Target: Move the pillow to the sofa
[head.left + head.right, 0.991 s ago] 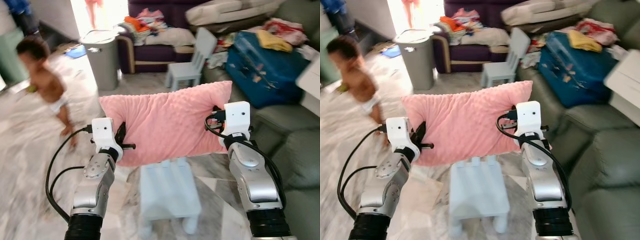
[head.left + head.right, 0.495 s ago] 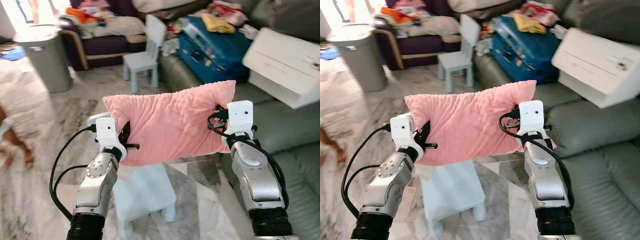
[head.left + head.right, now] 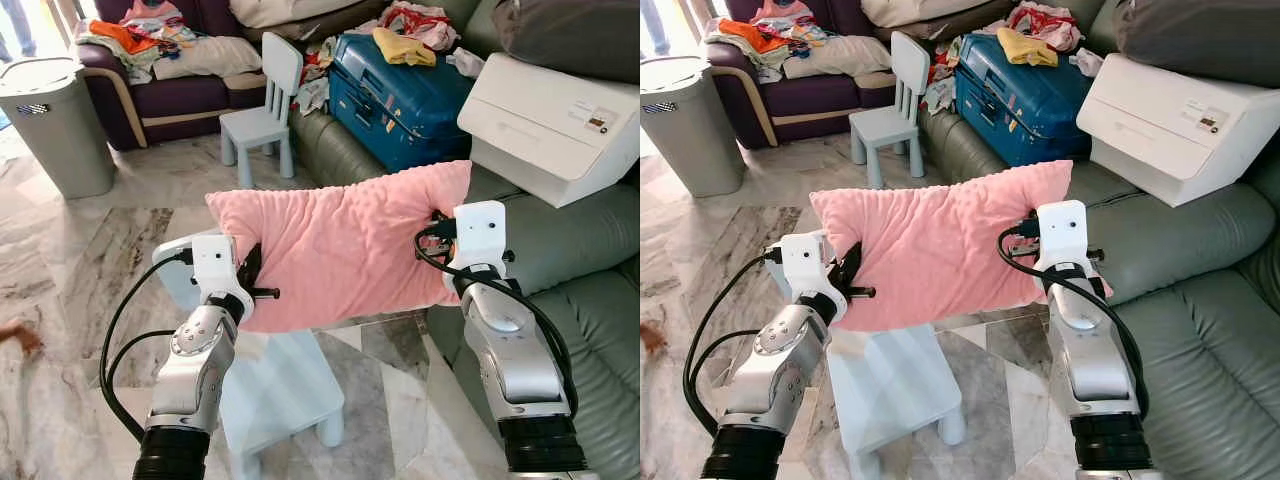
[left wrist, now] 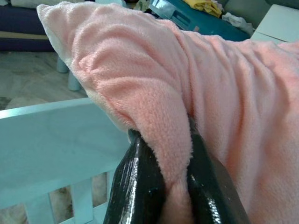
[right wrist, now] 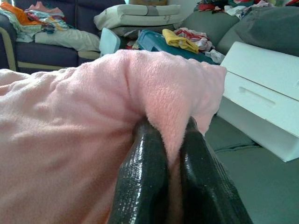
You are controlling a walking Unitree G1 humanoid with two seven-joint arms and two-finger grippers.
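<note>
A pink plush pillow (image 3: 340,245) hangs in the air in front of me, stretched between both arms. My left gripper (image 3: 248,278) is shut on its left edge, the fabric pinched between the black fingers (image 4: 140,182). My right gripper (image 3: 436,232) is shut on the pillow's right edge, and the right wrist view shows the fingers (image 5: 145,172) squeezing a fold. The grey-green sofa (image 3: 590,300) lies to my right, its seat cushion (image 3: 1160,225) just beyond the pillow's right end.
A light blue chair (image 3: 280,385) stands directly below the pillow. On the sofa sit a white box-like appliance (image 3: 555,110) and a blue suitcase (image 3: 400,85). A small blue chair (image 3: 260,110), a grey bin (image 3: 55,120) and a purple couch (image 3: 170,90) with clothes stand further back.
The camera has swung to the right, bringing the sofa and white appliance closer into view; the child has almost left the picture on the left. Both grippers still hold the pillow the same way.
</note>
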